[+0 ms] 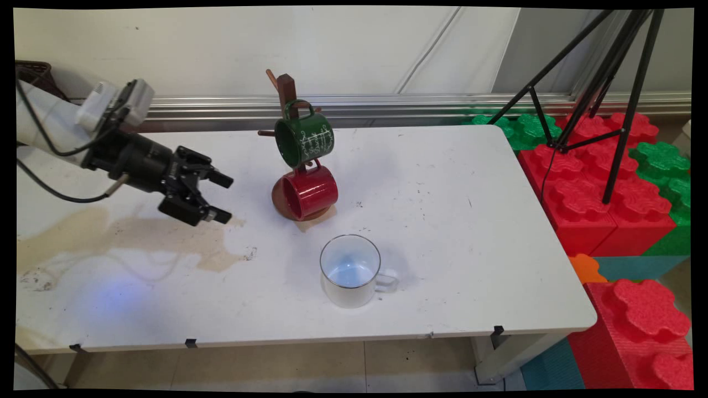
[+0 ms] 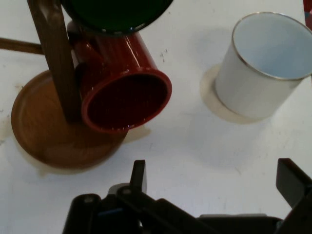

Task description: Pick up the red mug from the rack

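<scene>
1. Three mugs are in view, and my gripper [image 1: 221, 197] hangs above the left part of the white counter [image 1: 442, 221] with its fingers spread apart and nothing between them.
2. My gripper points toward the right, at the wooden mug stand [image 1: 287, 94], and touches nothing.
3. Nearest to my gripper is the red mug [image 1: 310, 190], which hangs low on the stand with its open mouth turned toward me; in the hand view the red mug [image 2: 122, 92] sits just above the round wooden base [image 2: 44, 131].
4. Above the red mug hangs the green mug [image 1: 304, 138], tilted, with white markings on its side; the hand view shows only its dark rim [image 2: 117, 14] at the top edge.
5. On the counter's near side stands the white mug [image 1: 350, 271], upright, apart from the stand, its handle turned to the right; in the hand view the white mug [image 2: 263, 68] lies at upper right.
6. A brownish shadow falls over the counter below my gripper.
7. Right of the counter lie red and green foam blocks [image 1: 608, 182], with a black tripod [image 1: 603, 83] standing over them.
</scene>
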`<state>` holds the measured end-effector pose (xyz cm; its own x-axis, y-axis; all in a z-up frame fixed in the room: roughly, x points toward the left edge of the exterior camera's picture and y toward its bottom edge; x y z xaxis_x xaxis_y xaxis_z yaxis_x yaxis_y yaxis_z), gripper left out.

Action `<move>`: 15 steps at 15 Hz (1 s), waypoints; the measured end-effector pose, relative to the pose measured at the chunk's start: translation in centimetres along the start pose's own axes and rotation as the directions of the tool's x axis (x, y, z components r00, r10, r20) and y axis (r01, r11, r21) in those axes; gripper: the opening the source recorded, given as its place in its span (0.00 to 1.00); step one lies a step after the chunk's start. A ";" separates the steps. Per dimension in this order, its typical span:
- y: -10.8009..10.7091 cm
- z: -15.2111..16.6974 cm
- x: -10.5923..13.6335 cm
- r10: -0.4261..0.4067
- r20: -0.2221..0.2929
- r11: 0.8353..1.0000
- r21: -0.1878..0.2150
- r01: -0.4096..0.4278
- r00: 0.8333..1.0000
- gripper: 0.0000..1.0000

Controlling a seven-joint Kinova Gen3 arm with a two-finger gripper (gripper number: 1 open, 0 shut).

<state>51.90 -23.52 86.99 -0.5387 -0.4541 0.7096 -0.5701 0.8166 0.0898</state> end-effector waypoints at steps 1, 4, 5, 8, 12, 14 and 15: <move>0.0 0.5 0.1 -0.003 -0.004 1.000 0.002 0.003 1.000 1.00; -0.1 1.8 0.1 -0.010 -0.011 1.000 0.008 0.010 1.000 1.00; -0.2 2.3 0.2 -0.013 -0.013 1.000 0.011 0.013 1.000 1.00; -0.4 3.8 0.2 -0.021 -0.020 1.000 0.020 0.021 1.000 1.00; -0.6 5.8 -0.1 -0.029 -0.028 0.999 0.031 0.030 0.999 1.00; -0.8 6.7 -0.3 -0.037 -0.032 0.999 0.039 0.038 0.999 1.00; -0.8 6.9 -0.4 -0.039 -0.033 0.998 0.042 0.041 0.999 1.00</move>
<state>48.31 -26.46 81.81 -0.4953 -0.4742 0.7279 -0.6172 0.7817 0.0893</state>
